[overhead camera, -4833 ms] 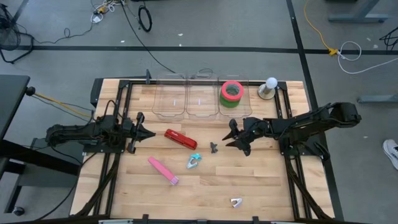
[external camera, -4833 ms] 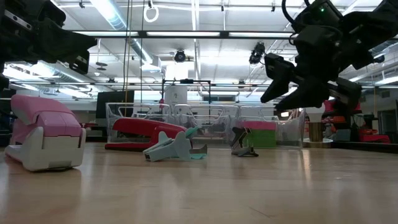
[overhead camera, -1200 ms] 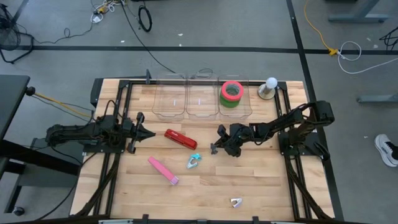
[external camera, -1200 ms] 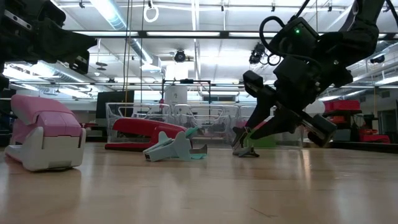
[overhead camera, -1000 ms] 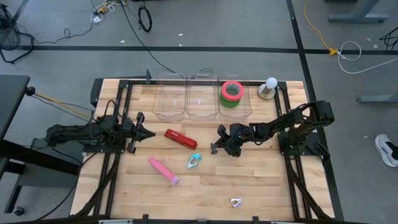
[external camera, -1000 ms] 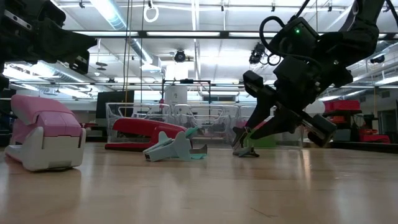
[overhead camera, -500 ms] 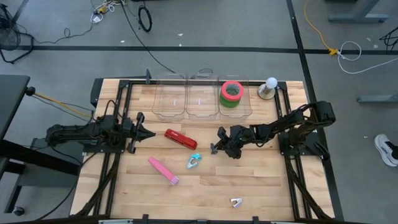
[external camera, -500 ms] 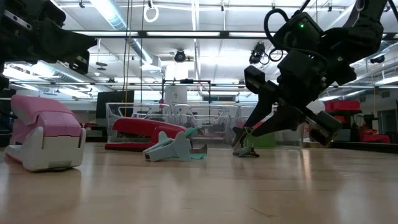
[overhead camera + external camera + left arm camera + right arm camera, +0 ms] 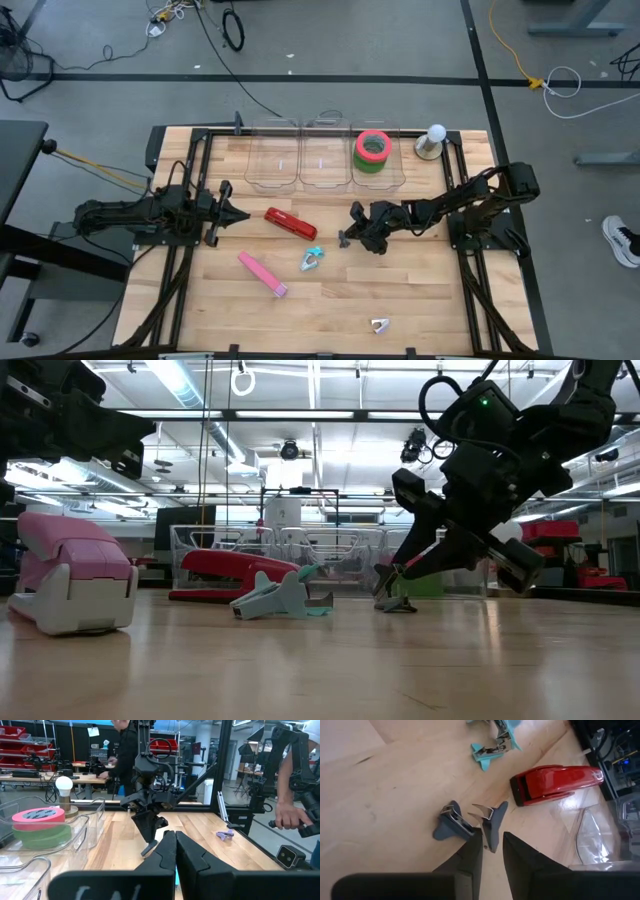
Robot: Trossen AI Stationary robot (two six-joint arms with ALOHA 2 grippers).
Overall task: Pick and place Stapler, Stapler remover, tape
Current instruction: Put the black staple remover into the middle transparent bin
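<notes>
— What is seen, starting with the largest thing?

— A pale wooden table (image 9: 420, 300) is spread beneath both arms. Three clear plastic bins (image 9: 272, 160) are lined along its far edge, beyond the right pincer (image 9: 346, 238). In the bin nearest that pincer, a wide red roll of tape (image 9: 37, 814) is stacked flat on a wide green roll of tape (image 9: 40, 835).

— And the staplers?

— A glossy red stapler (image 9: 290, 223) is laid between the two pincers, just off the tip of the left pincer (image 9: 243, 215). A long pink stapler (image 9: 263, 274) is found nearer the front edge, well apart from both.

— How is the right pincer set?

— It is lowered to the wood at the middle of the table, and its fingers are part open around one upright wing of a small dark grey staple remover (image 9: 451, 822). The remover is seen resting on the table.

— What else is close to it?

— A teal plastic staple remover (image 9: 311, 260) is placed just beside it, toward the front. A tiny pale staple remover (image 9: 379, 325) is left far from it, by the front edge.

— The left pincer?

— It is held above the table's left side, fingers pressed together on nothing, pointed toward the red stapler.
</notes>
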